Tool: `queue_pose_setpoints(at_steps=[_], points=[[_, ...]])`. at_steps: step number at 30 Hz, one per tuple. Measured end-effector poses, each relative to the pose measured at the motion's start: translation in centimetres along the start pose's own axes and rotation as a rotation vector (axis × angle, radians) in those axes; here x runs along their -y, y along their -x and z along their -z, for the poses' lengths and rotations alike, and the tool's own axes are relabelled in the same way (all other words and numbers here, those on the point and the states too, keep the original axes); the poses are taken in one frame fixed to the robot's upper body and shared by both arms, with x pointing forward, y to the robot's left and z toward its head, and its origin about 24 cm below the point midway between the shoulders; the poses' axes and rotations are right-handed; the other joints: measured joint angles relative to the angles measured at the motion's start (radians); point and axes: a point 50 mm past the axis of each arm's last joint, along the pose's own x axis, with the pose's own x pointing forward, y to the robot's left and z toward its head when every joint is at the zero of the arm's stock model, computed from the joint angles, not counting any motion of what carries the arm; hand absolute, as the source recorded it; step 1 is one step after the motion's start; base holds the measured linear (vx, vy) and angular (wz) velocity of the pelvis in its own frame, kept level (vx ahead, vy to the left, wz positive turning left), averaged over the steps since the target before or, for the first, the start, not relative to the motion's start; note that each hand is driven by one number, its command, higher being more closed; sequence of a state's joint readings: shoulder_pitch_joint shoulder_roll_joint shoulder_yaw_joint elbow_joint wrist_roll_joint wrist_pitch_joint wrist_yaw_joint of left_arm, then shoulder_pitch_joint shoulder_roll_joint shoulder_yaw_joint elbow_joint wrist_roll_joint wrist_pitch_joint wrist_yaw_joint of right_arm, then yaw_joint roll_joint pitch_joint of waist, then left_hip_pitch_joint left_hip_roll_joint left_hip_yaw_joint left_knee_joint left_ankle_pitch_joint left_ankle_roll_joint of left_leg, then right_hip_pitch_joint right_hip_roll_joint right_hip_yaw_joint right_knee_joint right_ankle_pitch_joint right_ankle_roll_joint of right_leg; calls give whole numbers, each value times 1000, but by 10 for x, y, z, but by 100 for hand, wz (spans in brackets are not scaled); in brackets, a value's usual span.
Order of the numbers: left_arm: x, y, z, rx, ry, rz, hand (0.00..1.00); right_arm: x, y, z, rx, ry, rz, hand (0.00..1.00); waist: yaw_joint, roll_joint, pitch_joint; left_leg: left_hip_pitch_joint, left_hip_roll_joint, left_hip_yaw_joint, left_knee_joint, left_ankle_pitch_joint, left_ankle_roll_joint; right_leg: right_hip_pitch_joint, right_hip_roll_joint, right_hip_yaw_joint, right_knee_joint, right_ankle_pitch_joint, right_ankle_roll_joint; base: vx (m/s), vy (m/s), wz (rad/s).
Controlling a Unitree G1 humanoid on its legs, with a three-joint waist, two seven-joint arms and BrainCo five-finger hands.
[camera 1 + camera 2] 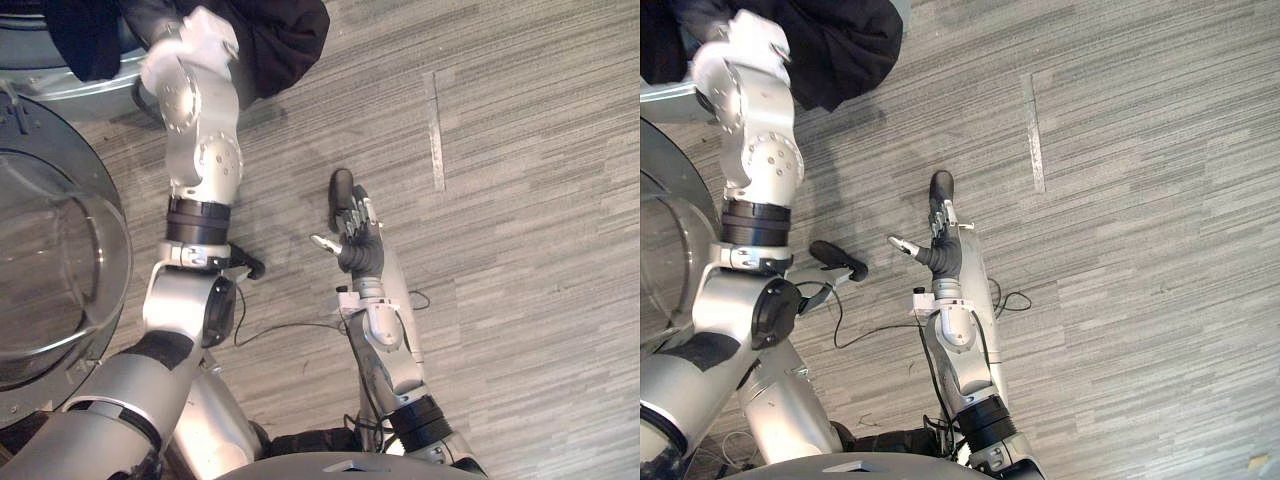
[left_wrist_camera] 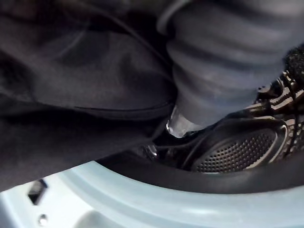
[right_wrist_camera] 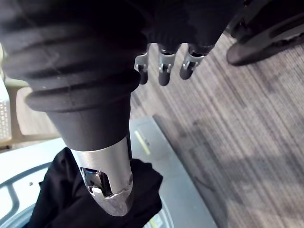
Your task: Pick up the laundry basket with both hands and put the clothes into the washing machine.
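Dark clothes (image 1: 280, 40) at the washer (image 1: 60, 85) mouth
Your left hand (image 2: 223, 61) is buried in the clothes, far left, grip hidden; push them past the rim (image 2: 142, 204). Right hand (image 1: 358, 235) hovers, fingers loosely spread.

The clothes (image 1: 285, 40) hang at the mouth of the washing machine (image 2: 118, 202), far left; its door (image 1: 60, 270) stands nearer, also left. The right hand (image 1: 355, 235) hangs over the floor (image 1: 530, 250), well apart to their right.
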State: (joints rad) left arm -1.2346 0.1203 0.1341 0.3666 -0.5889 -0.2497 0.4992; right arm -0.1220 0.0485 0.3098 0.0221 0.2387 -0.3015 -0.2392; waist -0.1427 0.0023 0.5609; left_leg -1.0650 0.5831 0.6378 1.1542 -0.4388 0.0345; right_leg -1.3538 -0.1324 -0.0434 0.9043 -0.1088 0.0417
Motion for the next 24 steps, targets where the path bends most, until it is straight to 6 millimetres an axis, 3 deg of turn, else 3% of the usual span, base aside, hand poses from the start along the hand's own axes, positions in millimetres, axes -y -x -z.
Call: queue_pose_setpoints(at_steps=[5,8,12,14,21,24], points=[[33,-24,-40,126,19,69,100,0,-2,-13,52,-99,0,0,-13,-3,1,-53,12,-1,-1,0,1,-36,10,-11,-27,26,-7,-18,39,-9],[37,-45,-64,179,-20,48,100,5,-2,-21,97,-150,15,0,-18,-4,2,-83,26,0,-2,0,1,-55,21,-22,-47,39,-9,-17,50,-16],[37,-56,-78,197,-68,29,100,14,-2,-26,129,-174,37,0,-5,-5,2,-97,36,11,-20,2,0,-65,35,-27,-90,53,-3,-31,40,-14],[49,-64,-97,226,-70,26,100,17,-2,-30,149,-177,45,0,-7,-5,2,-115,34,23,-41,11,3,-77,38,-31,-122,73,-4,-16,52,-13],[104,-61,-122,223,-30,207,100,39,-3,-37,153,-128,77,0,14,-8,3,-145,28,47,-89,24,8,-79,31,-80,-222,127,-19,1,69,-8],[120,-48,-123,259,27,262,100,69,9,-40,128,-77,125,0,22,-9,3,-154,15,63,-110,27,9,-79,26,-87,-265,149,-19,0,91,-3]])
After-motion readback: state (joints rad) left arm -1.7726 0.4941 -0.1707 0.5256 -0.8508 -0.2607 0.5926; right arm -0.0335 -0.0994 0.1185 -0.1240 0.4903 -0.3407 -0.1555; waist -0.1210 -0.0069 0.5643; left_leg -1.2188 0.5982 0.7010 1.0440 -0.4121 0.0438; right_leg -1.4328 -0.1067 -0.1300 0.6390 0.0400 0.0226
